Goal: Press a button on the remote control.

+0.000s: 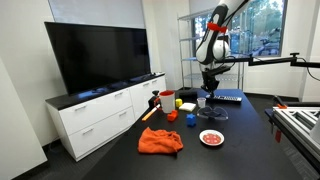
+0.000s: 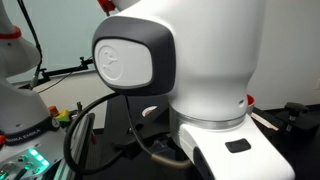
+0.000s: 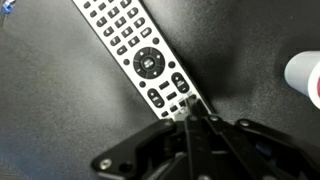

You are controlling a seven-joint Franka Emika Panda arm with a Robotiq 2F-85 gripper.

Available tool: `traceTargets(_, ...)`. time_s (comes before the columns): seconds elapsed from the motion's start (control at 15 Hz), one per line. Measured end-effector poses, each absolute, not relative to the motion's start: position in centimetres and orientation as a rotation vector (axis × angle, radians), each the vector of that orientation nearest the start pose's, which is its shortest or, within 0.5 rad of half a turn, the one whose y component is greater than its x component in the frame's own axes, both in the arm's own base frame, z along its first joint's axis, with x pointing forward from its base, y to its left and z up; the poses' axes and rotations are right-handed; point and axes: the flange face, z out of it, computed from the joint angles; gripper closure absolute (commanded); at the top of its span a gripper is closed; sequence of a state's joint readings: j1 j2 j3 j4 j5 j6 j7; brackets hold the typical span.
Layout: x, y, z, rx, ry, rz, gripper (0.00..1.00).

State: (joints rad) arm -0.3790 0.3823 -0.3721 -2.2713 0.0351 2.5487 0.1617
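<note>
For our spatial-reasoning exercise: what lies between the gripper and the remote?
Nothing. In the wrist view the gripper tips appear to rest on the lower buttons of the remote, with no gap showing.

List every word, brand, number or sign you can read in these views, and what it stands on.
Only "FRANKA EMIKA" can be read, on the white robot arm at the lower left of the second exterior view.
On the long flat dark remote control with pale grey face: button marks, too small and blurred to read.
On the grey round cap of the white robot arm: a raised emblem, no legible letters.
On the big black television: no legible brand.
</note>
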Motion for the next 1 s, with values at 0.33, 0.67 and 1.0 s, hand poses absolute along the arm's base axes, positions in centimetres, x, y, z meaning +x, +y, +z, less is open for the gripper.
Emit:
traceTargets(0.33,38.37,-36.89,19.21,-2.881,1.463,0.185,1.00)
traceTargets(0.67,38.60,-37.13,19.20,-2.864,1.497,0.204,1.00)
traceTargets(1.0,38.89,-37.13,19.27,-2.860,1.497,0.217,1.00)
